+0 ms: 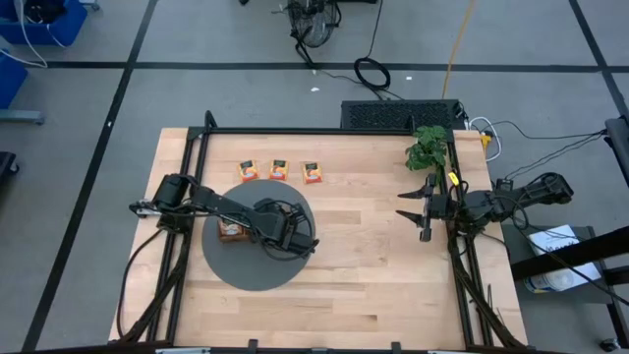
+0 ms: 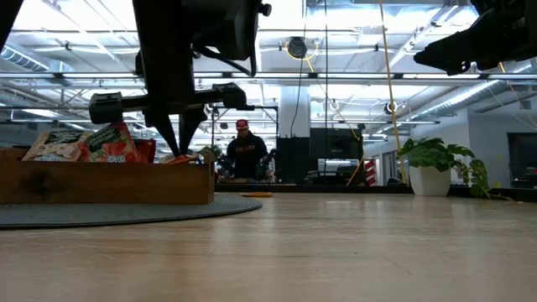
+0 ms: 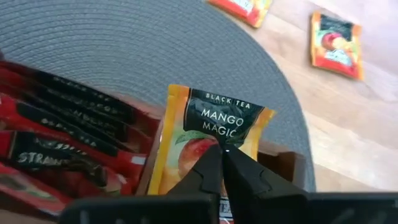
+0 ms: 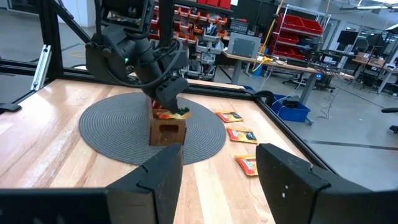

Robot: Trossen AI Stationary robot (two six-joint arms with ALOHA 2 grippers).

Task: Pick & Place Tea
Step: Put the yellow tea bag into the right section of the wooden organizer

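L gripper [image 3: 222, 163] pinched together on orange mango packet [image 3: 208, 140], held upright over tray [image 4: 168, 130] end slot so it drops apart from red packets [image 3: 59, 140]. 3 orange packets [image 1: 279, 170] wait on table. R gripper [image 4: 219, 177] parked at table's right edge, jaws apart.

Grey taped floor [image 1: 98, 98] surrounds the table; red shelving [image 4: 298, 31] and a workbench [image 4: 273, 62] stand behind.

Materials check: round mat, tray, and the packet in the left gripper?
Round mat: looks woven, grey, with concentric ribs; fibre or plastic cord, can't tell.
Tray: wood, brown, matte, grain showing.
Packet: glossy printed foil or coated paper, judging by its sheen and crimped top edge. The left gripper is pinched shut on it, above the tray.
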